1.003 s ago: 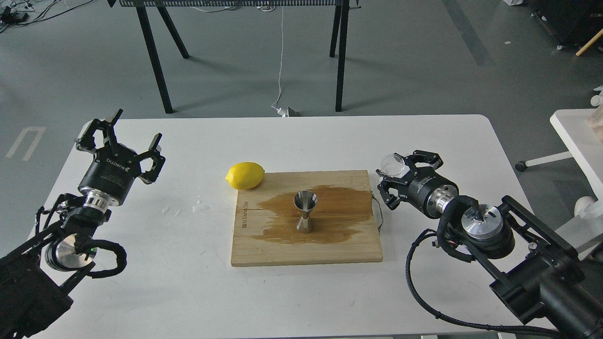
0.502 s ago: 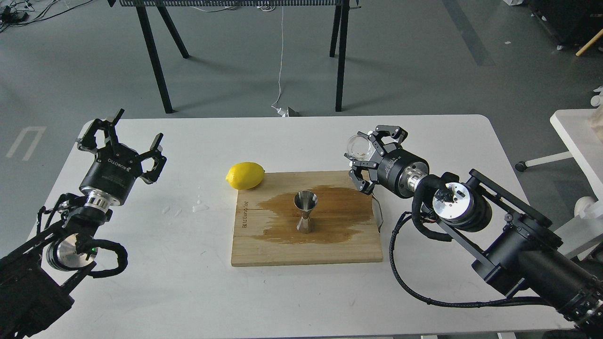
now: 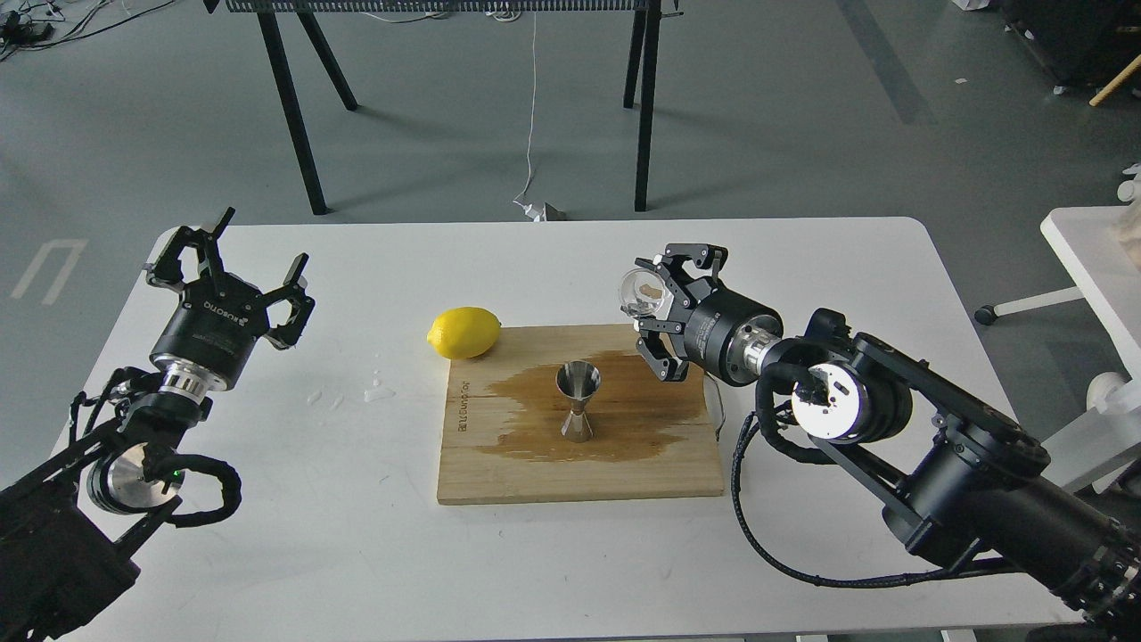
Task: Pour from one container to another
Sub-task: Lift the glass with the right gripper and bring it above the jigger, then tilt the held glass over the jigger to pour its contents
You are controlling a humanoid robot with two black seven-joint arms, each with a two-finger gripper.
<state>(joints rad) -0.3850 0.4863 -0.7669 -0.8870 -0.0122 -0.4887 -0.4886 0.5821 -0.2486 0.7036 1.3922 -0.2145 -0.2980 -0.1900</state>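
The steel hourglass jigger (image 3: 577, 401) stands upright in the middle of a wet patch on the wooden board (image 3: 579, 464). My right gripper (image 3: 655, 299) is shut on the tiny clear glass cup (image 3: 642, 292), held roughly upright above the board's far right corner, up and to the right of the jigger, its mouth facing up. My left gripper (image 3: 239, 259) hovers open over the table's left side with nothing in it, far from both containers.
A yellow lemon (image 3: 463, 332) lies at the board's far left corner. A few water drops (image 3: 377, 390) sit on the white table (image 3: 357, 535) left of the board. Beyond the far edge stand black table legs (image 3: 644, 107); a second white table (image 3: 1092, 250) is at right.
My right gripper has carried the glass cup left and upward, from beside the board's right edge to above its far right corner, closer to the jigger. The left arm has stayed still.
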